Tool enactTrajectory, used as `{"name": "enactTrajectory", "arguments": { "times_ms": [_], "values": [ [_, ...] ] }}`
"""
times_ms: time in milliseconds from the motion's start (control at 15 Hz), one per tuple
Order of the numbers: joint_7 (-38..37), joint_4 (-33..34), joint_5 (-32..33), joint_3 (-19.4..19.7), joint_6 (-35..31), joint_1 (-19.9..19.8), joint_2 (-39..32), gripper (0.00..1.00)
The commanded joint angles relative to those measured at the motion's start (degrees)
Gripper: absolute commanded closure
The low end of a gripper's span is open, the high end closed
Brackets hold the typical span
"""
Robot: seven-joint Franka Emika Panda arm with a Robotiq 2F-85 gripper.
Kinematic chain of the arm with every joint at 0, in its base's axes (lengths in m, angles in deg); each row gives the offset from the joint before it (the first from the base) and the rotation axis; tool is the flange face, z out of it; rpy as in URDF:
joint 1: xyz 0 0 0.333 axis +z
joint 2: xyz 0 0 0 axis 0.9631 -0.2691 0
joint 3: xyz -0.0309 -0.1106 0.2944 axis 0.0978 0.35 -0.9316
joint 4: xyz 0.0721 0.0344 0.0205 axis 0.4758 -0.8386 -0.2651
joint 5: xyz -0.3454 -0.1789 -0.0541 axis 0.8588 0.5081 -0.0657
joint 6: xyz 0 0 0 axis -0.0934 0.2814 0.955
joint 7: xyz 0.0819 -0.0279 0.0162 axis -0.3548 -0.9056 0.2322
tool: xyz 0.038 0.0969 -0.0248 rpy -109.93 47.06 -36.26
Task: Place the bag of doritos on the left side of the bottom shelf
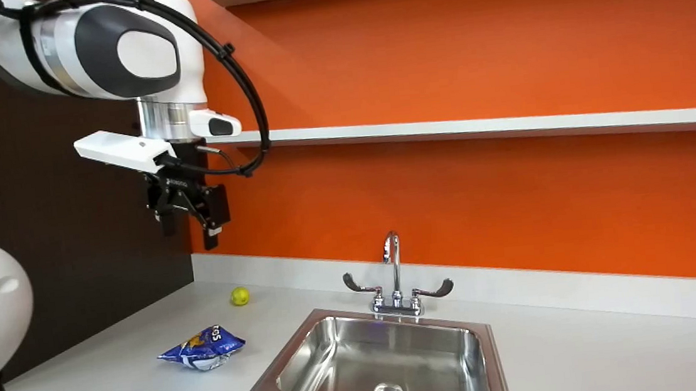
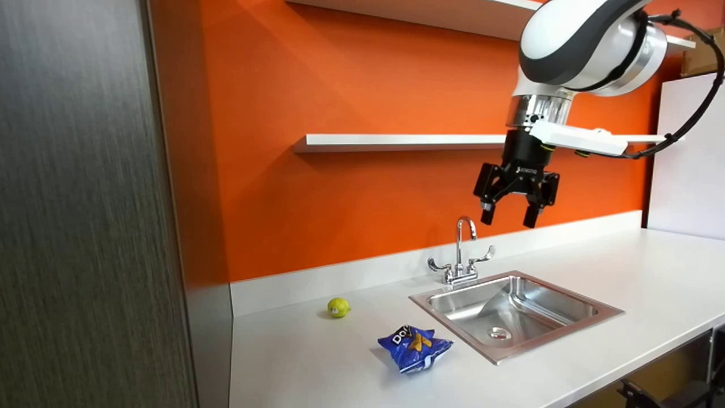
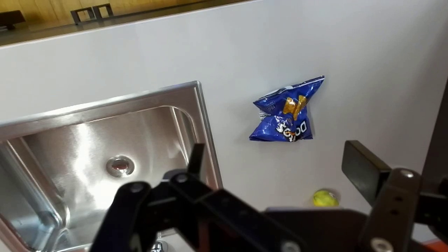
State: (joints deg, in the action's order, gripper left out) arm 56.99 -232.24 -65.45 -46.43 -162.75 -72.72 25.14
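The bag (image 3: 285,115) lies on the bench (image 3: 231,56) well below my spread, empty end effector (image 2: 508,216), beyond the gap between my fingers (image 3: 360,171) in the wrist view.

Sink (image 3: 105,111) cut off, faucet (image 3: 158,246) barely showing (wrist view)

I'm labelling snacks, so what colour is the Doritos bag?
The Doritos bag is blue, printed with golden chips and white lettering, clearest in the wrist view.
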Motion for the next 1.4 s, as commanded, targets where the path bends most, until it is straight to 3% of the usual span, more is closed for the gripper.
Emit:
{"name": "enactTrajectory", "arguments": {
  "times_ms": [0, 400, 733, 1333],
  "values": [
    [-0.3, 0.2, 1.1, -1.7, 0.9, 0.0, -2.3, 0.00],
    [0.4, 0.1, 0.4, -4.0, -1.6, 2.7, -7.8, 0.00],
    [1.1, 0.1, 0.4, -4.7, -10.6, 5.3, -15.9, 0.00],
    [-0.2, 2.9, 4.6, -8.1, -24.6, 6.0, -33.0, 0.00]
  ]
}}
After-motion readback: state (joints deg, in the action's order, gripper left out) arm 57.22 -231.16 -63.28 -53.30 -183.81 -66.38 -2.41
